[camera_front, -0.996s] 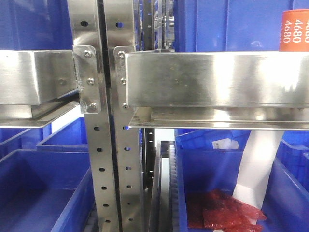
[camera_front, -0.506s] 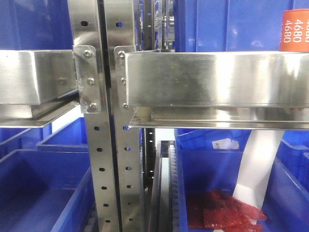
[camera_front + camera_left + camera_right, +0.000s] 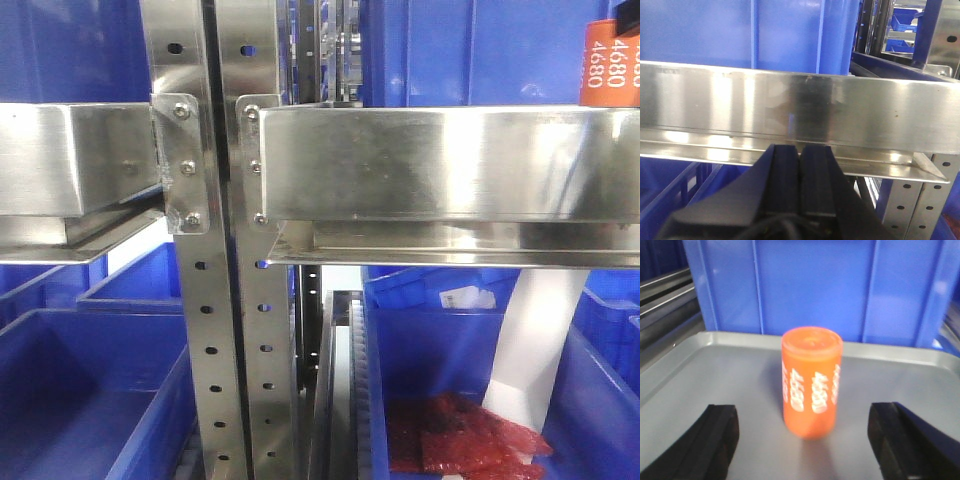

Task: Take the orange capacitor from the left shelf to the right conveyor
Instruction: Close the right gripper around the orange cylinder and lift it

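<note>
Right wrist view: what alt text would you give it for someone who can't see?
An orange capacitor printed with white "4680" stands upright on a grey metal surface, between the open black fingers of the right gripper, touching neither. A large blue bin stands behind it.

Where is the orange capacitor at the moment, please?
In the right wrist view, the orange capacitor stands upright on the grey tray, centred before the open right pincer, with a blue bin behind it.

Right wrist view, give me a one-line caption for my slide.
Open right gripper frames the upright orange capacitor, untouched, on a grey shelf ledge before a blue bin.
</note>
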Controlling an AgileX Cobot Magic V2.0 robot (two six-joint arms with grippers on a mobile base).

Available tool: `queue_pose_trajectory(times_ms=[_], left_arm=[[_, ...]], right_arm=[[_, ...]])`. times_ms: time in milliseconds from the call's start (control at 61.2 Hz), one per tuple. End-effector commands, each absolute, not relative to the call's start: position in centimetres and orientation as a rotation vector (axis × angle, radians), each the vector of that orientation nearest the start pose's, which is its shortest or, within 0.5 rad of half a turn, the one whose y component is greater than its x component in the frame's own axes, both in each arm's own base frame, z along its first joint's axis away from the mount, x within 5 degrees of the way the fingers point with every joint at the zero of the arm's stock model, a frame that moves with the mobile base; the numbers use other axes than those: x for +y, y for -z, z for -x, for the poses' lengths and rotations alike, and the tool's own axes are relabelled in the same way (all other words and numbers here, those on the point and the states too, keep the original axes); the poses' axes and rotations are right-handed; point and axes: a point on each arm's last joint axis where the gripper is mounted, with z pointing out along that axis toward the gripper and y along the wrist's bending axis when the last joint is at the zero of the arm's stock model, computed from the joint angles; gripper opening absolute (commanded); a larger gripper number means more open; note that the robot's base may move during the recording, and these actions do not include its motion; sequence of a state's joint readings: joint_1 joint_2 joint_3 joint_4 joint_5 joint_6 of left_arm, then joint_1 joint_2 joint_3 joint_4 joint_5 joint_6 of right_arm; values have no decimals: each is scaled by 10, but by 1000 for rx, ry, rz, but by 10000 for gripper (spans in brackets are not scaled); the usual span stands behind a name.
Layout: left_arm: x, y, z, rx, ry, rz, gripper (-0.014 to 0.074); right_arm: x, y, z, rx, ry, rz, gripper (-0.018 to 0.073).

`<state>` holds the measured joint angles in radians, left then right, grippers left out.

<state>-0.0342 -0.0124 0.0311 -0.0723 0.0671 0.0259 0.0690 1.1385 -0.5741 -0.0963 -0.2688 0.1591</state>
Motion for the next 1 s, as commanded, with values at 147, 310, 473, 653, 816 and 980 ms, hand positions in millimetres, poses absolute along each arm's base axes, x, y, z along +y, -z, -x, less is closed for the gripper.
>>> queue_pose_trajectory(times_ms=[147,310,473,653,816,980], left_arm=[[-2,-208,-55,1463,73,8,-127],[-2,-208,-55,1463,73,8,-127],[-2,-208,-55,1463,73,8,-127],[-2,-208,-55,1463,73,8,-127],[-2,-208,-55,1463,73,8,-127],[-2,-208,-55,1463,73,8,-127]], right_arm=[[21,-294,-265,1563,-146,30,623],[13,-292,-278,1575,-123,4,623],[13,-294,-290,1551,-129,1,623],[14,-283,-303,1569,-135,-3,623],[14,-271,-310,1587,-138,-3,623],[14,-270,-311,1586,-138,-3,532]])
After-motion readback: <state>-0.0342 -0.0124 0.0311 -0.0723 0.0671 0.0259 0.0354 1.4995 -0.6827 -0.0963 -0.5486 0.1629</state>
